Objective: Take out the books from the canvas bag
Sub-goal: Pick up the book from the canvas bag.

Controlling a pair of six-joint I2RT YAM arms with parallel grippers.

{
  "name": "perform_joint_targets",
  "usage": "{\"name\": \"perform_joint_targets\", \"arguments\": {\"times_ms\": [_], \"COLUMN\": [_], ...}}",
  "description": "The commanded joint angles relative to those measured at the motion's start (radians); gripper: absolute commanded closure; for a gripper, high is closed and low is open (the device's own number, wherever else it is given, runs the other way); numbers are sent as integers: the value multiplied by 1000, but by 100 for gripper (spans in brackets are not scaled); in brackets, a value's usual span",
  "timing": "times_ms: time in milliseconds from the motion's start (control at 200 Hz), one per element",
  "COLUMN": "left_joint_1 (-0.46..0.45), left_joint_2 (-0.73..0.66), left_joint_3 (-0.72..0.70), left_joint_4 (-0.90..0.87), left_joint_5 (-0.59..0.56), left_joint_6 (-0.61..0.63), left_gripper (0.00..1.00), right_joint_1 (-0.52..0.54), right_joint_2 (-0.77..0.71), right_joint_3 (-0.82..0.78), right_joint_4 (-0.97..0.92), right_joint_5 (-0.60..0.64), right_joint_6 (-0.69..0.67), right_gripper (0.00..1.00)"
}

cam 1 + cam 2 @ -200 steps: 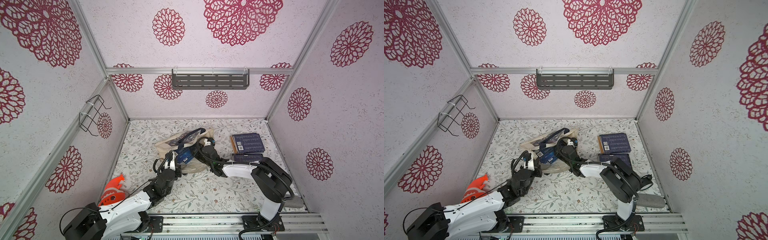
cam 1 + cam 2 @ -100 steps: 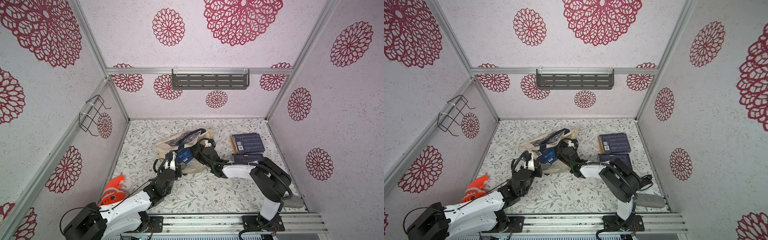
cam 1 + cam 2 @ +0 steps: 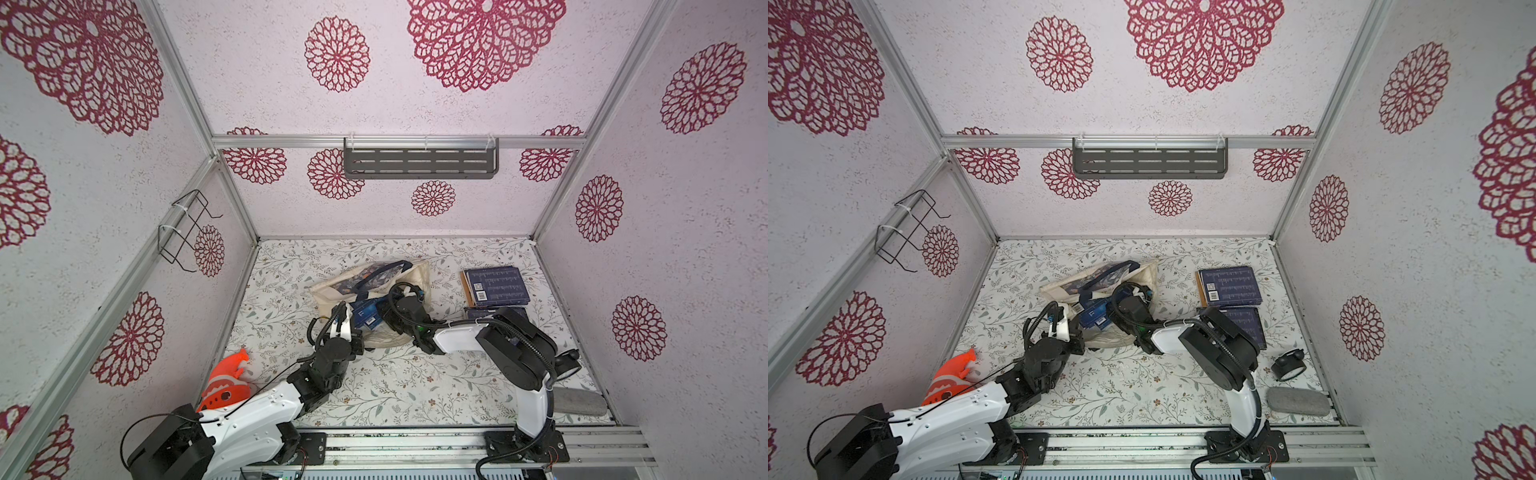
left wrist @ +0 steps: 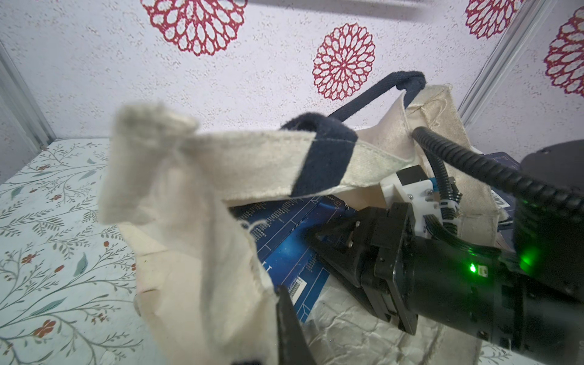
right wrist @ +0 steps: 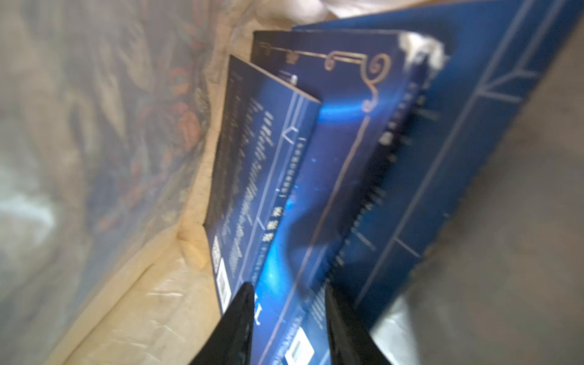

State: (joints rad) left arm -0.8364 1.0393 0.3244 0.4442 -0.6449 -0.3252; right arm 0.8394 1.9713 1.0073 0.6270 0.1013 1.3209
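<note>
The cream canvas bag (image 3: 332,286) (image 3: 1059,286) lies on its side mid-table, mouth toward the arms, with navy handles (image 4: 325,158). My left gripper (image 3: 347,328) (image 3: 1065,328) is shut on the bag's near rim (image 4: 202,240), lifting it; only one finger (image 4: 290,325) shows beside the cloth. Dark blue books (image 3: 365,313) (image 4: 284,249) lie inside. My right gripper (image 3: 388,309) (image 5: 287,303) reaches into the mouth, its fingers closing on either side of a blue book (image 5: 316,189). Other books (image 3: 496,286) (image 3: 1229,286) are stacked on the table at right, one orange-edged.
A second dark book (image 3: 1246,324) lies partly under the right arm. An orange plastic object (image 3: 226,384) sits at front left, a grey oblong pad (image 3: 579,403) and a black round item (image 3: 1287,365) at front right. A wire rack (image 3: 183,228) and a grey shelf (image 3: 419,160) hang on the walls.
The right gripper's jaws have narrowed around the book inside the bag. The left gripper has kept hold of the bag's rim without moving.
</note>
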Motion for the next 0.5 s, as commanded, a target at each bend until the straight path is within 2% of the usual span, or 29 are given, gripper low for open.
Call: {"name": "perform_joint_targets", "arguments": {"times_ms": [0,220,495], "left_joint_1": [-23,-23,-23], "left_joint_2": [-10,-1,7], "left_joint_3": [10,13,15], "left_joint_4": [46,48,50], "left_joint_5": [2,7,10], "left_joint_6": [11,11,10], "left_gripper": [100,100,100], "right_joint_1": [-8,-20,-33], "right_joint_2": [35,101,105], "right_joint_3": [27,31,71], "right_joint_4": [22,119,80], "right_joint_5": [24,25,38], "right_joint_6": [2,-1,-58], "right_gripper": [61,71,87]}}
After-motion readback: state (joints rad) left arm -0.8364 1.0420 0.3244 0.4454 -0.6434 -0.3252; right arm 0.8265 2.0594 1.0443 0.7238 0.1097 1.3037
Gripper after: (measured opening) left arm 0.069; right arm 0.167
